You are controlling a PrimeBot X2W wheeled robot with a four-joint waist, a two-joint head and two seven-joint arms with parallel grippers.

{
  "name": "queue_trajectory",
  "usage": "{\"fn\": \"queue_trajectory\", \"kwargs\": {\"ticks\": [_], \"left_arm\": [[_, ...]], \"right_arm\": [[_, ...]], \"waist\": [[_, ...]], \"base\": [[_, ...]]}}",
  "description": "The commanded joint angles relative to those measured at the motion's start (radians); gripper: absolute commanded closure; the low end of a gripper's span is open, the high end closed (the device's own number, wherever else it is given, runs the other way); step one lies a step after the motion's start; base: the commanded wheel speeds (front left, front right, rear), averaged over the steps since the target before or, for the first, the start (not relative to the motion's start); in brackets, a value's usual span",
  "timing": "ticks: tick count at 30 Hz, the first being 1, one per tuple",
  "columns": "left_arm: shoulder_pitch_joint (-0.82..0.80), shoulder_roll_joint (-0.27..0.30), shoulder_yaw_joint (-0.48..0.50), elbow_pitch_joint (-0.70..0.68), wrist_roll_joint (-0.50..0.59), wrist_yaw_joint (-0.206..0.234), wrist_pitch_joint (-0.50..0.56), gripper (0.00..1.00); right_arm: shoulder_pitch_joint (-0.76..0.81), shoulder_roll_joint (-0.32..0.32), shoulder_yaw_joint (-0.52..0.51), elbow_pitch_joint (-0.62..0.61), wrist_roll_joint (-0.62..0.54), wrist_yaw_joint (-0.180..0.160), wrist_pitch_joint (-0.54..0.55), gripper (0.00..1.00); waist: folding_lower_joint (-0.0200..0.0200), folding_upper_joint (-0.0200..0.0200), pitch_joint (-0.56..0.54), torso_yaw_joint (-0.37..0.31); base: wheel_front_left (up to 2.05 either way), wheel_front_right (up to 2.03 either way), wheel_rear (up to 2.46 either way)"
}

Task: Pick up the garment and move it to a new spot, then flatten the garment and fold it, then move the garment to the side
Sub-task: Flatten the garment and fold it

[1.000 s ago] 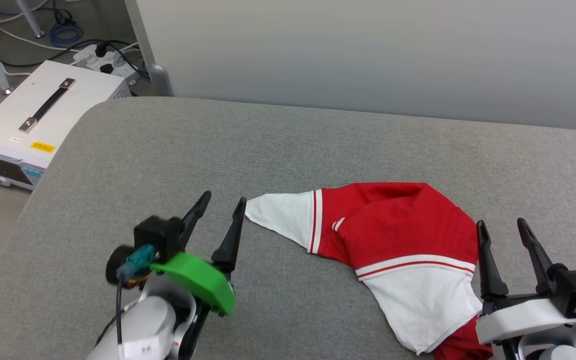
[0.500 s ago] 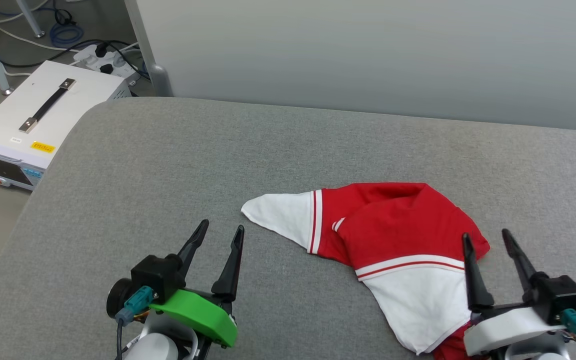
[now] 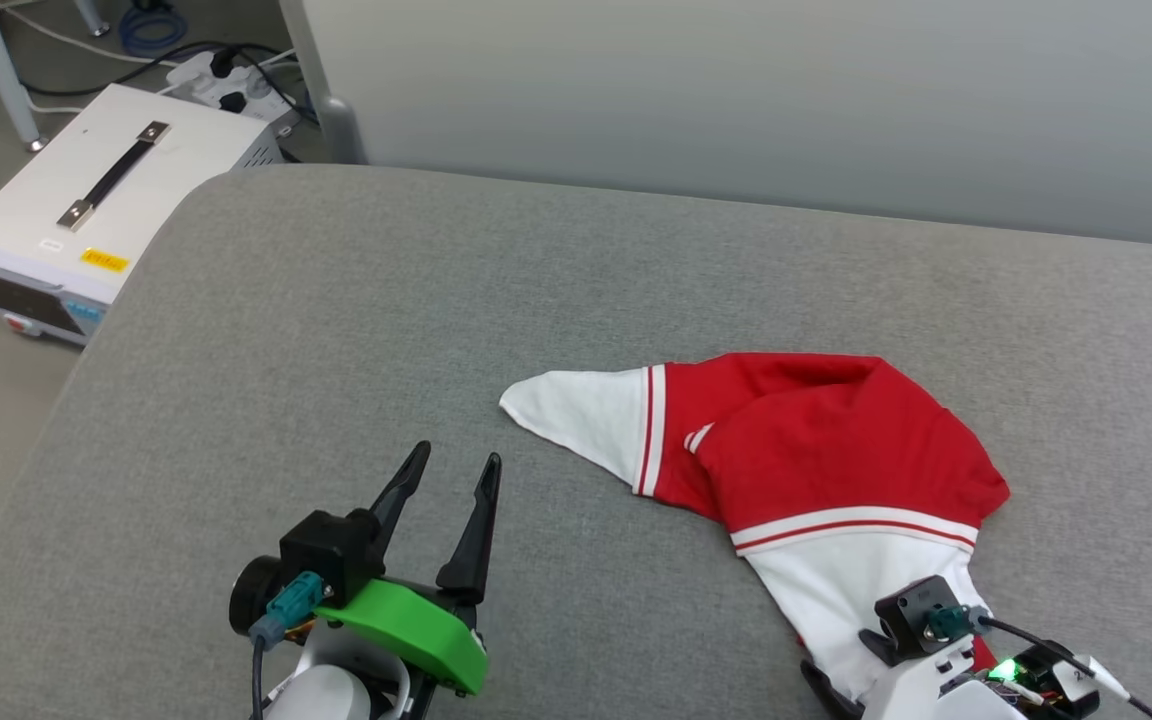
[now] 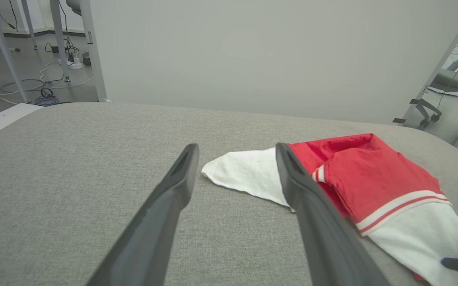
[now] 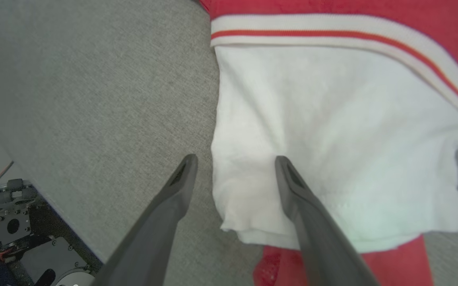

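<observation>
White box (image 3: 86, 190) sits off the left of the grey pad (image 3: 336, 330); its yellow label is too small to read. Left gripper (image 3: 458, 455) is over the pad, jaws spread and empty. Shirt (image 3: 826, 450) lies bunched right of centre on the pad. Its long axis runs from far-left to near-right, with one white sleeve pointing left at the left gripper, not touching it, and the other pointing toward the robot. Right gripper (image 5: 235, 159) has jaws spread, straddling the near sleeve's edge; contact unclear.
</observation>
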Motion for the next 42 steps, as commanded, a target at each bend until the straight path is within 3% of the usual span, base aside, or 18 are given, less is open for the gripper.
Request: {"fn": "queue_trajectory", "kwargs": {"ticks": [1, 10, 13, 20, 26, 30, 34, 35, 36, 37, 42], "left_arm": [[-0.001, -0.010, 0.005, 0.006, 0.009, -0.009, -0.006, 0.00], [-0.012, -0.031, 0.031, 0.018, 0.031, -0.022, -0.006, 0.00], [-0.012, -0.037, 0.035, 0.019, 0.038, -0.024, -0.006, 0.00], [-0.014, -0.049, 0.041, 0.023, 0.045, -0.026, -0.006, 0.00], [-0.018, -0.054, 0.032, 0.027, 0.043, -0.026, -0.006, 0.00], [-0.022, -0.055, 0.029, 0.030, 0.040, -0.026, -0.006, 0.00], [-0.032, -0.056, 0.025, 0.036, 0.037, -0.026, -0.006, 0.00], [-0.034, -0.056, 0.024, 0.039, 0.036, -0.026, -0.006, 0.00], [-0.036, -0.056, 0.022, 0.041, 0.036, -0.026, -0.006, 0.00], [-0.038, -0.057, 0.021, 0.043, 0.035, -0.026, -0.006, 0.00], [-0.037, -0.055, 0.016, 0.054, 0.032, -0.026, -0.006, 0.00]], "right_arm": [[-0.027, -0.016, 0.008, 0.009, 0.015, -0.001, 0.042, 0.00], [-0.040, -0.053, 0.041, 0.083, 0.064, -0.001, 0.226, 0.00], [-0.028, -0.069, 0.053, 0.099, 0.083, -0.001, 0.262, 1.00], [-0.033, -0.181, 0.081, 0.091, 0.110, -0.001, 0.293, 1.00], [-0.064, -0.351, 0.081, 0.078, 0.101, -0.001, 0.307, 1.00], [-0.096, -0.452, 0.051, 0.095, 0.074, -0.001, 0.276, 1.00], [-0.149, -0.483, 0.002, 0.161, 0.028, -0.001, 0.178, 1.00], [-0.154, -0.470, -0.004, 0.178, 0.028, -0.001, 0.158, 0.93], [-0.157, -0.459, -0.008, 0.189, 0.027, -0.001, 0.140, 0.68], [-0.160, -0.443, -0.016, 0.201, 0.026, -0.001, 0.116, 0.00], [-0.162, -0.366, -0.096, 0.228, 0.021, -0.001, 0.011, 0.00]], "waist": [[0.0000, 0.0000, 0.018, 0.021], [0.0000, 0.0000, 0.053, 0.064], [0.0000, 0.0000, 0.057, 0.071], [0.0000, 0.0000, 0.058, 0.068], [0.0000, 0.0000, 0.056, 0.053], [0.0000, 0.0000, 0.057, 0.041], [0.0000, 0.0000, 0.065, 0.023], [0.0000, 0.0000, 0.066, 0.020], [0.0000, 0.0000, 0.067, 0.018], [0.0000, 0.0000, 0.067, 0.015], [0.0000, 0.0000, 0.056, -0.005]], "base": [[0.00, 0.00, 0.00], [0.00, 0.00, 0.00], [0.00, 0.00, 0.00], [0.00, 0.00, 0.00], [0.00, 0.00, 0.00], [0.00, 0.00, 0.00], [0.00, 0.00, 0.00], [0.00, 0.00, 0.00], [0.00, 0.00, 0.00], [0.00, 0.00, 0.00], [0.00, 0.00, 0.00]]}}
